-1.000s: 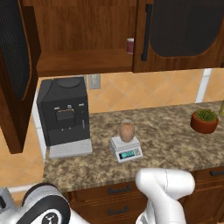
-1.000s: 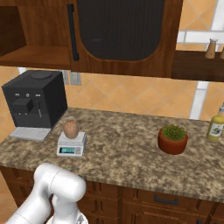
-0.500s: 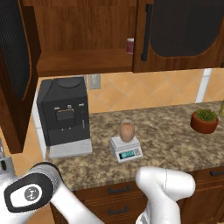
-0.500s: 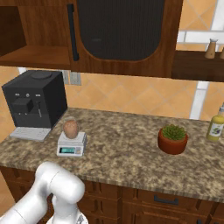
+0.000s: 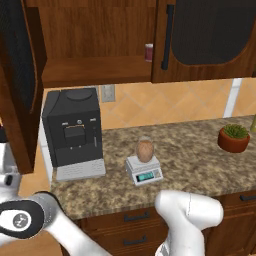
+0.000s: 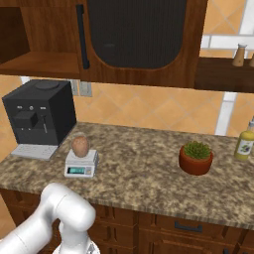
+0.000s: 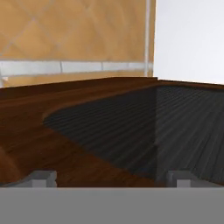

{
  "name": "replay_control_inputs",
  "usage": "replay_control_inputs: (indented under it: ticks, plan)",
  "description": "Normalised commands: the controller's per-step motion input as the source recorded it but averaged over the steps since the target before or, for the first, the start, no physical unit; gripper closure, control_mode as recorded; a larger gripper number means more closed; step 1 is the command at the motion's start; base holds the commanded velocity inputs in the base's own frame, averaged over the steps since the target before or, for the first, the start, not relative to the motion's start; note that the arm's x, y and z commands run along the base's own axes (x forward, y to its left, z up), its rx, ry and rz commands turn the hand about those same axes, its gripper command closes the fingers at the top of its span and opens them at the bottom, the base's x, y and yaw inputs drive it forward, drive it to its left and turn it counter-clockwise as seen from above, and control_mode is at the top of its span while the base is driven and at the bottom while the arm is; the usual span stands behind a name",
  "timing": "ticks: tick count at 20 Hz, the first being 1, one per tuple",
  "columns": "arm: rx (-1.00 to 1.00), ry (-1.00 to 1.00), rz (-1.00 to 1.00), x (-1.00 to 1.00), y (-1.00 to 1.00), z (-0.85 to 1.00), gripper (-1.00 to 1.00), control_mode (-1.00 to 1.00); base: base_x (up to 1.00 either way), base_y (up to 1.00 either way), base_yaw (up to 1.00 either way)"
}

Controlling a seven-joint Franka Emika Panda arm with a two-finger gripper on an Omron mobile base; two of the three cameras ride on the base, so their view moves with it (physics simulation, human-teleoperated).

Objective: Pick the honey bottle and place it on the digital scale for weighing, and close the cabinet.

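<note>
On small grey digital scale (image 5: 144,171): rounded tan honey bottle (image 5: 144,150). Dark brown wooden cabinet (image 5: 22,95) left door open. Gripper (image 7: 111,178) fingers spread, holding nothing.

A home kitchen: granite counter (image 6: 149,173), coffee machine (image 5: 74,131) (tiled backsplash too).

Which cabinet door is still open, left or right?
The left door stands swung out, baring the shelf with the red can. The right door, with the black bar handle, is shut.
</note>
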Motion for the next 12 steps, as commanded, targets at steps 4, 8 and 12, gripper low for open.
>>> replay_control_inputs:
  ticks: [4, 8, 12]
  plan:
    - [0.49, 0.2, -0.27, 0.4, -0.99, 0.45, -1.0, -1.0, 0.0, 0.0, 0.0]
    - [0.48, 0.23, -0.19, 0.26, -1.0, 0.62, -1.0, -1.0, 0.0, 0.0, 0.0]
    - [0.45, 0.3, -0.09, 0.4, -1.0, 0.53, -1.0, -1.0, 0.0, 0.0, 0.0]
